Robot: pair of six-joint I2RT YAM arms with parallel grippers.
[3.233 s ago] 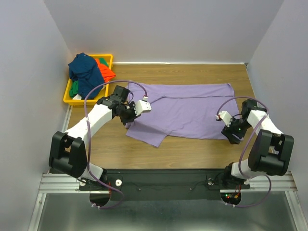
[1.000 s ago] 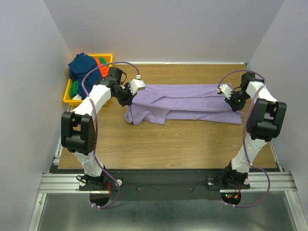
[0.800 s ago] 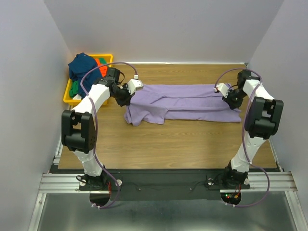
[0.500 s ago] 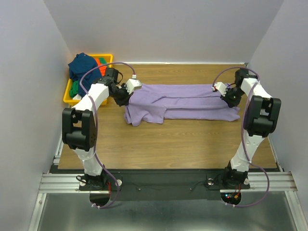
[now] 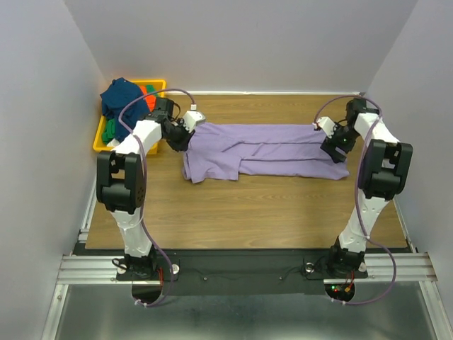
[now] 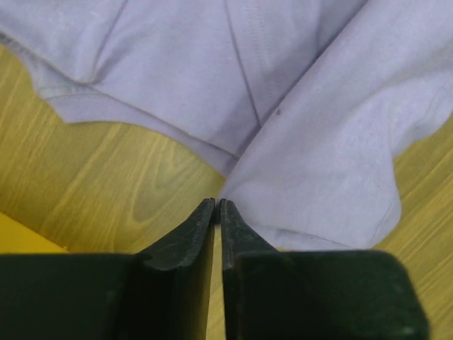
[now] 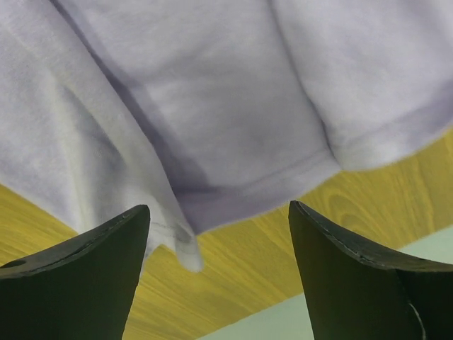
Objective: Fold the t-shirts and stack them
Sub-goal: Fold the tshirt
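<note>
From above: finds the lavender t-shirt (image 5: 269,150) lying as a long doubled band across the counter (image 5: 248,205), with the left claw (image 5: 185,131) at one end and the right claw (image 5: 333,145) at the other. Reads as the lengthwise fold just being laid; next probably calls for releasing on the left, then folding end to end. Hides both jaws here. Leaves the other t-shirts (image 5: 124,99) heaped in the yellow bin (image 5: 99,142).

From the left wrist: closed, tips apparently pinching the cloth's edge.

From the right wrist: spread wide, holding nothing, over the hem.
</note>
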